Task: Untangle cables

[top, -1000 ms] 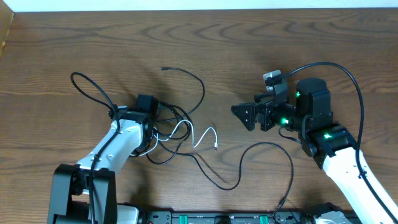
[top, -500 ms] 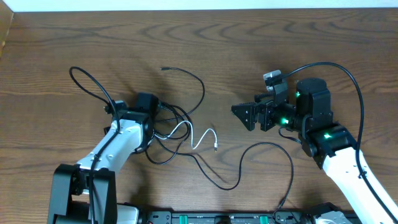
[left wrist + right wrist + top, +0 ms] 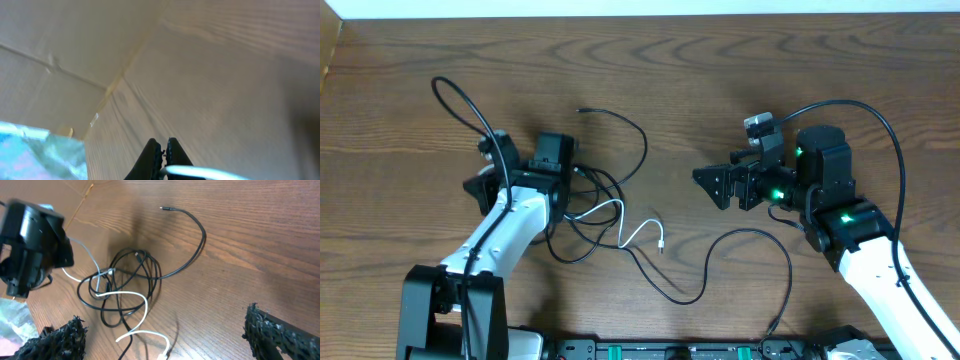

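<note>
1. Grip comes first: the left end effector is pinched narrow on the white cable, which leaves its tips and runs into the knot. I would hold that pinch firm rather than reopen and regrasp.
2. The knot lies on the left half of the bench, roughly midway between the far and near edges. Black loops are coiled there with the white cable threaded through them. One black cord arcs out toward the far edge with its plug end free. The white plug lies loose on the near-edge side.
3. The right end effector hangs spread wide and empty on the right half of the bench, well apart from the knot. It probably serves best by coming in to pin the black loops down.
4. Draw the white cable slowly up and toward the left edge, in line with the strand, not across it.
5. Watch the black loops: if they rise with the white cable, the knot is likely cinching. Ease off, then work the white plug back through the loop instead.
</note>
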Available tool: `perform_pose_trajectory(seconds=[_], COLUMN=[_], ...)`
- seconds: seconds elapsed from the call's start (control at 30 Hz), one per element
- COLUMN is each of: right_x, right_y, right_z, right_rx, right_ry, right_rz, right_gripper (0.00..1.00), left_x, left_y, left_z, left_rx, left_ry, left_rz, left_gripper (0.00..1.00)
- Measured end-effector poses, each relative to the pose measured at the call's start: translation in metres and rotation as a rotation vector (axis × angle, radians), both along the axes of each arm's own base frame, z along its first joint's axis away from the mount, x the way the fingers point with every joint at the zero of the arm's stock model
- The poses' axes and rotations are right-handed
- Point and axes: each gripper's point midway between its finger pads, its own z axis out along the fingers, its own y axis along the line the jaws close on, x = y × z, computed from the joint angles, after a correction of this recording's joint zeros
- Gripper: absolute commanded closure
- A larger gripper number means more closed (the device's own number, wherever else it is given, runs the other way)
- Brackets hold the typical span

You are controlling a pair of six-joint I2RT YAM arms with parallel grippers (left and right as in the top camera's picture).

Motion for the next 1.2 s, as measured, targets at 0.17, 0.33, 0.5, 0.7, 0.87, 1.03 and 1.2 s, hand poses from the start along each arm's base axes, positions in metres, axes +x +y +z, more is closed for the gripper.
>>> perform_pose_trajectory(seconds=[0.17, 0.33, 0.5, 0.7, 0.87, 1.03, 1.2], right_x=[0.000, 0.001, 0.001, 0.001, 0.001, 0.002, 0.007], right_y=[0.000, -0.001, -0.001, -0.001, -0.001, -0.001, -0.002], right_z=[0.000, -0.001, -0.001, -0.001, -0.001, 0.000, 0.004], right_rx=[-0.002, -0.004, -0.005, -0.006, -0.007, -0.004, 0.011], right_ry=[-0.001, -0.001, -0.002, -0.002, -0.001, -0.005, -0.010], right_rz=[-0.002, -0.006, -0.007, -0.008, -0.009, -0.011, -0.040], right_gripper=[0.01, 0.01, 0.01, 0.01, 0.01, 0.01, 0.01], left_x=[0.029, 0.061, 0.081, 0.088, 0.087, 0.086, 0.087], left_y=[-0.005, -0.023, -0.043, -0.058, -0.069, -0.080, -0.091], left_z=[0.034, 0.071, 0.108, 0.144, 0.168, 0.176, 0.177], left_rx=[0.069, 0.115, 0.179, 0.248, 0.283, 0.293, 0.298], left_ry=[-0.084, -0.168, -0.251, -0.279, -0.302, -0.307, -0.296], left_rz=[-0.034, -0.099, -0.151, -0.179, -0.199, -0.224, -0.254], left_gripper=[0.93, 0.93, 0.92, 0.92, 0.92, 0.92, 0.93])
